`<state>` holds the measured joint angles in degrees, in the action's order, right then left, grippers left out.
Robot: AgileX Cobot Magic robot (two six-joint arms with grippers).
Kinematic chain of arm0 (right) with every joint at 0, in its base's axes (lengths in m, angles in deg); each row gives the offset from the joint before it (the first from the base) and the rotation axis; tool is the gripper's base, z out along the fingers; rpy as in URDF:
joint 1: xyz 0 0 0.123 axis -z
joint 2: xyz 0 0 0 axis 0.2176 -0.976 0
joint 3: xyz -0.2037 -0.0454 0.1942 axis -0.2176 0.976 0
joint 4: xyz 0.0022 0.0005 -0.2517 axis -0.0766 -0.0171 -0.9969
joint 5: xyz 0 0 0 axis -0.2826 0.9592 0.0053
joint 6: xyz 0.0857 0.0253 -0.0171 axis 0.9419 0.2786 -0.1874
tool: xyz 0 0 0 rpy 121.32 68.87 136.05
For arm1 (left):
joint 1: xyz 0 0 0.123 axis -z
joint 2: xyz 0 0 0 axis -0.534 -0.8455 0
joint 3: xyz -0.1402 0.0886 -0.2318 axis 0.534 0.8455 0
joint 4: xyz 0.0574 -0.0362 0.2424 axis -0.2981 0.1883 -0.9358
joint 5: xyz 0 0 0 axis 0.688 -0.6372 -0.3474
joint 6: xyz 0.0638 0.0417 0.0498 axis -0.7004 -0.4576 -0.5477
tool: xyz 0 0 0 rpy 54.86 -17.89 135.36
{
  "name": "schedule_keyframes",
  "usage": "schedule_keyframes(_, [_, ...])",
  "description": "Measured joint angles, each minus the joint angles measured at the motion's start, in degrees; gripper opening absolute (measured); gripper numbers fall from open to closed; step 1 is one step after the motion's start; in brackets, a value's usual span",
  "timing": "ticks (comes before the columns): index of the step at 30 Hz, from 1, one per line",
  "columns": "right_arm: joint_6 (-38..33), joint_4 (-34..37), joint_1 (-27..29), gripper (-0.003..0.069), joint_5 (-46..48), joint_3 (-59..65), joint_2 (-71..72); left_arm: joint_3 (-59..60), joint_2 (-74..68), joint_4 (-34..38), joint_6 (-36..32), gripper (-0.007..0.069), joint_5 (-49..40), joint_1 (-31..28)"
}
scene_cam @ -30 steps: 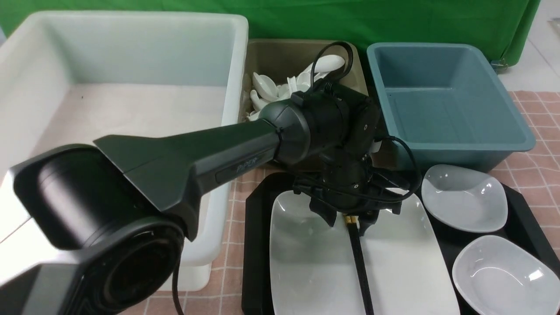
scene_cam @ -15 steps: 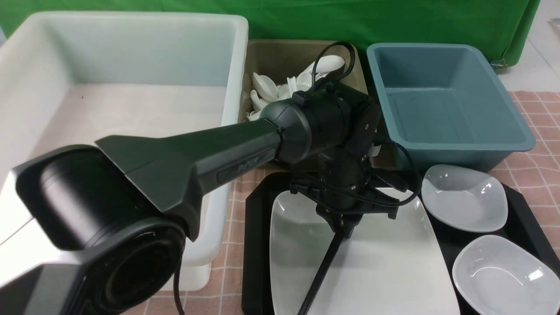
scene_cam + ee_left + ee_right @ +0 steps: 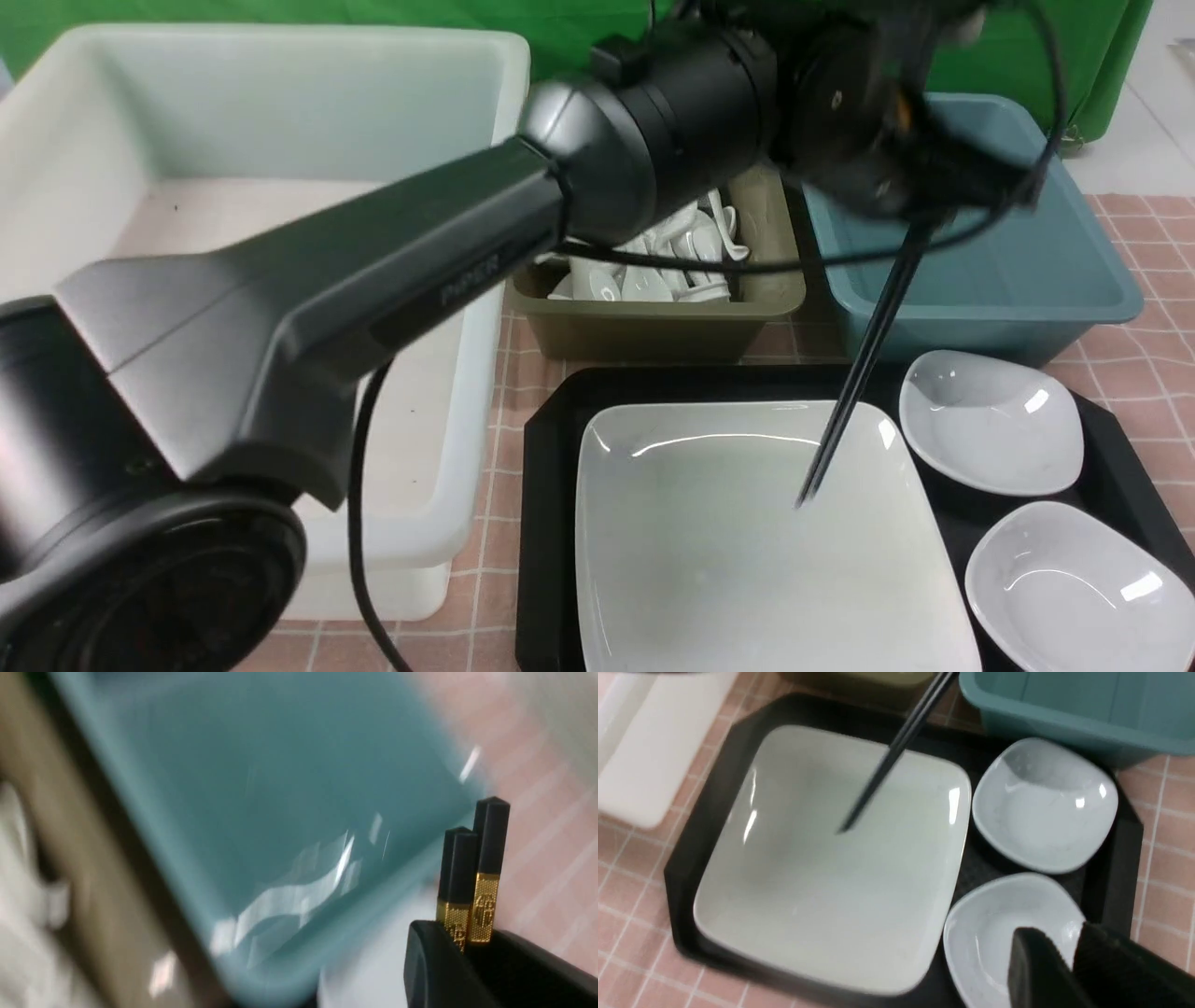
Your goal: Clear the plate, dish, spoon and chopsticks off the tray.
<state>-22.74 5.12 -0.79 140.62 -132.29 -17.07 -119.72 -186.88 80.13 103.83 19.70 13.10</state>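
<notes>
I saw the black chopsticks [image 3: 859, 364] hanging tilted in the air, tips down over the plate [image 3: 709, 560]. That big white plate lay flat on the black tray [image 3: 546, 523], with the far dish [image 3: 990, 434] and the near dish [image 3: 1074, 583] just beside it

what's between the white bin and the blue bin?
Olive bin full of white spoons, sitting between them. Front view shows it.
</notes>
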Motion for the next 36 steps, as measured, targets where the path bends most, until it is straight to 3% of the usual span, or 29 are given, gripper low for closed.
schedule_keyframes(4, [0.0, 0.0, 0.0, 0.0034, -9.3, 1.4, 1.0, 0.0, -0.3, -4.3, -0.1, 0.0081, 18.6, 0.0])
schedule_keyframes(9, [0.0, -1.3, 0.0, 0.0030, -18.6, 4.5, 3.5, 0.0, -2.3, -10.5, -0.1, 0.0081, 39.4, -0.5])
schedule_keyframes(14, [-0.4, -1.6, 0.0, 0.0030, -21.0, 7.3, 4.3, 0.0, -6.5, -12.4, -0.1, 0.0081, 50.3, -2.4])
schedule_keyframes(20, [-0.9, -1.7, 0.0, 0.0030, -22.8, 8.4, 4.4, 0.0, -11.9, -11.7, -0.1, 0.0081, 55.0, -4.7])
schedule_keyframes(29, [-1.1, -1.7, 0.0, 0.0030, -23.9, 8.4, 4.6, 0.0, -15.6, -10.4, -0.1, 0.0117, 53.2, -5.2])
schedule_keyframes(36, [-1.5, -1.7, 0.0, 0.0030, -23.9, 8.4, 4.6, 0.0, -15.7, -10.1, 0.2, 0.0318, 44.7, -5.2])
